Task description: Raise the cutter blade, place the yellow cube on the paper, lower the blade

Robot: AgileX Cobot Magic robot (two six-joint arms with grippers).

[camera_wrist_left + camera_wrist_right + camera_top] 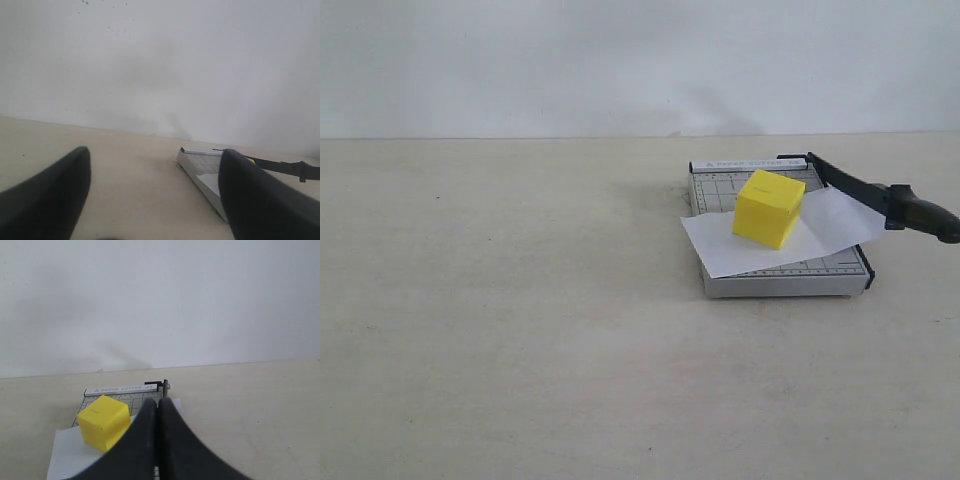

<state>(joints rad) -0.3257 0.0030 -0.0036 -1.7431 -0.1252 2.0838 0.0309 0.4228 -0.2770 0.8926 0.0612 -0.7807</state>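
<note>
The yellow cube (769, 208) stands on the white paper (760, 250), which lies askew over the grey trimmer base (780, 283). The black cutter blade (855, 185) slants along the base's right side, its thick handle (925, 215) sticking out past the paper's corner, slightly lifted. Neither gripper shows in the exterior view. In the left wrist view my left gripper (155, 165) is open and empty, with the base (200, 165) and blade (280, 165) beyond it. My right gripper (160, 405) is shut with nothing in it, short of the cube (102, 422), paper (65, 455) and base (125, 390).
The trimmer sits on a beige tabletop (520, 300) in front of a plain white wall (620, 60). No other objects show on the table.
</note>
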